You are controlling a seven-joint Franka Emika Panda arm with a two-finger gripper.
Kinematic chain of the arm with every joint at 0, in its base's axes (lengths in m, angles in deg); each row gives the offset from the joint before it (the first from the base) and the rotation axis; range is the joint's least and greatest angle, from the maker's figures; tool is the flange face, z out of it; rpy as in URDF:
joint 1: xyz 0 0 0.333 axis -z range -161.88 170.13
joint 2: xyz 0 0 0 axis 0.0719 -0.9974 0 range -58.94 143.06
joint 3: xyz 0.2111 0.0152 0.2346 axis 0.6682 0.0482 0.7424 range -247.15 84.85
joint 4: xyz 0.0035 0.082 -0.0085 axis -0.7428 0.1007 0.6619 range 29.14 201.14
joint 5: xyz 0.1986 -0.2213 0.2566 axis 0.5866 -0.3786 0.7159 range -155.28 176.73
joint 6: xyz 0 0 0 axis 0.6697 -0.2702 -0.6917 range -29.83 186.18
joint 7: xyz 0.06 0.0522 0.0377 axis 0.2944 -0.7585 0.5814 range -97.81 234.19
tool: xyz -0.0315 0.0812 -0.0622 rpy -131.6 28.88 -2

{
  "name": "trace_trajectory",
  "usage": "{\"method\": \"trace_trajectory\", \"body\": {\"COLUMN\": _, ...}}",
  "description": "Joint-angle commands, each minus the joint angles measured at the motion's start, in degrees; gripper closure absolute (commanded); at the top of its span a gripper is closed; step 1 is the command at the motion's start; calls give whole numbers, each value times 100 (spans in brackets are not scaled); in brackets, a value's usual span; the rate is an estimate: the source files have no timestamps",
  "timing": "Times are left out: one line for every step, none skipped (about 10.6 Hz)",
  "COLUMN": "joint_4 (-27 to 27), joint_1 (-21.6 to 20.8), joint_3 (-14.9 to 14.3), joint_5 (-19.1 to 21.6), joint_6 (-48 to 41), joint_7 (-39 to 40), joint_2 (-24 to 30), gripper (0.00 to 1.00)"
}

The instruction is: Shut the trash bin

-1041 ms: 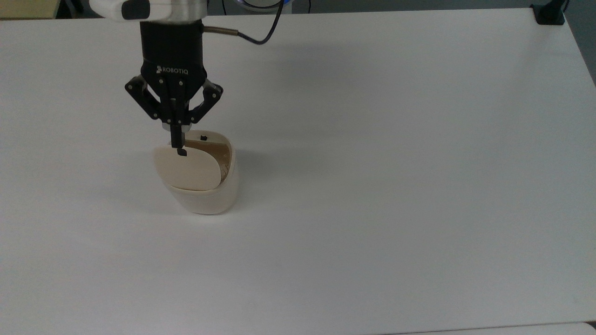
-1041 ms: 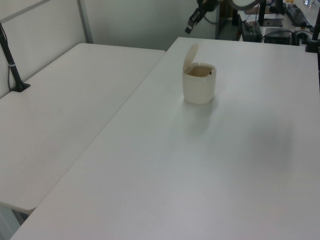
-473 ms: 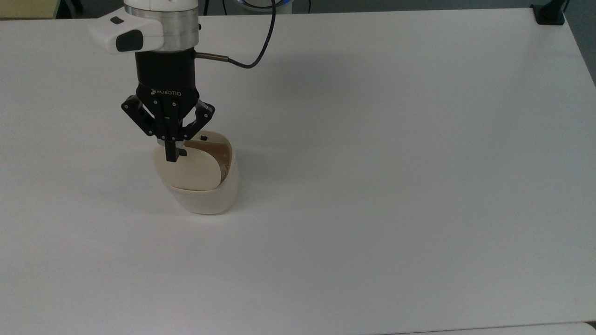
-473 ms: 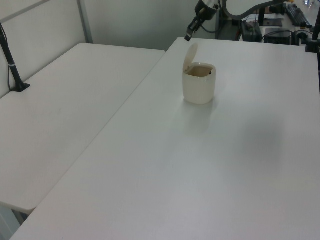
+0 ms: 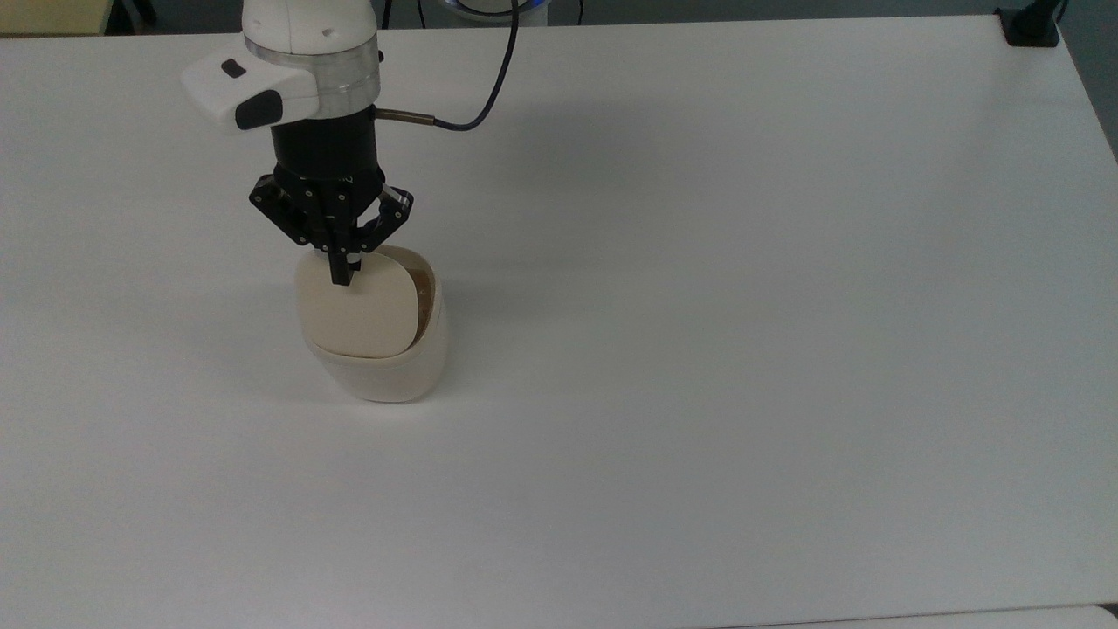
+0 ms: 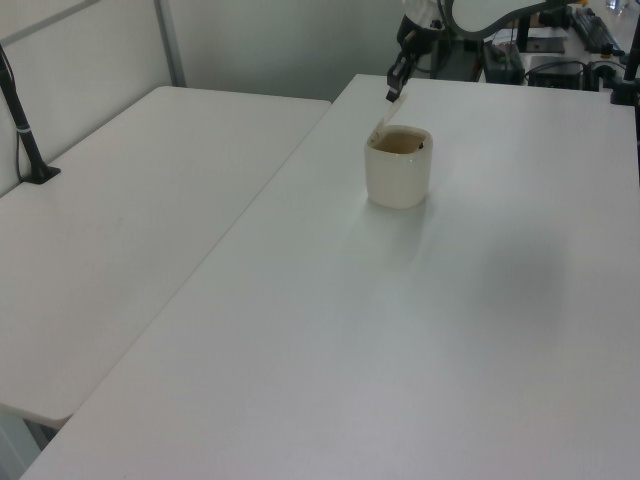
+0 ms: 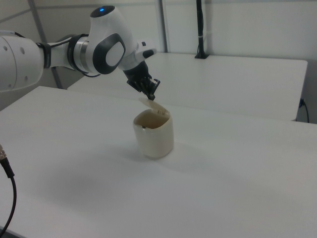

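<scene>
Trash bin (image 5: 377, 367): flap lid (image 5: 358, 314) half-lowered. Gripper (image 5: 341, 276): fingers pinched together, grasping nothing, tip pressing lid downward.

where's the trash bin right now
The trash bin stands on the white table at the top view's left, just below the hand.

A broad white counter (image 5: 742, 349) carries the scene, its surface plain and matte. In the left view a second white table (image 6: 130, 230) stands just beside it along a narrow seam, with a black pole (image 6: 22, 125) clamped upright near its far edge. In the right view the same black pole (image 7: 200, 29) rises from a table (image 7: 247, 84) by the pale wall.
</scene>
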Motion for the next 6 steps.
{"method": "trace_trajectory", "body": {"joint_4": 92, "joint_1": -65, "joint_3": -18, "joint_5": -109, "joint_6": -653, "joint_7": 85, "joint_2": 33, "gripper": 100}}
{"method": "trace_trajectory", "body": {"joint_4": 127, "joint_1": -65, "joint_3": -18, "joint_5": -118, "joint_6": -759, "joint_7": 85, "joint_2": 33, "gripper": 100}}
{"method": "trace_trajectory", "body": {"joint_4": 171, "joint_1": -74, "joint_3": -18, "joint_5": -127, "joint_6": -769, "joint_7": 76, "joint_2": -37, "gripper": 100}}
{"method": "trace_trajectory", "body": {"joint_4": 241, "joint_1": -83, "joint_3": -9, "joint_5": -223, "joint_6": -769, "joint_7": 68, "joint_2": -64, "gripper": 100}}
{"method": "trace_trajectory", "body": {"joint_4": 259, "joint_1": -83, "joint_3": -9, "joint_5": -302, "joint_6": -769, "joint_7": 59, "joint_2": -160, "gripper": 100}}
{"method": "trace_trajectory", "body": {"joint_4": 259, "joint_1": -83, "joint_3": -9, "joint_5": -303, "joint_6": -760, "joint_7": 50, "joint_2": -213, "gripper": 100}}
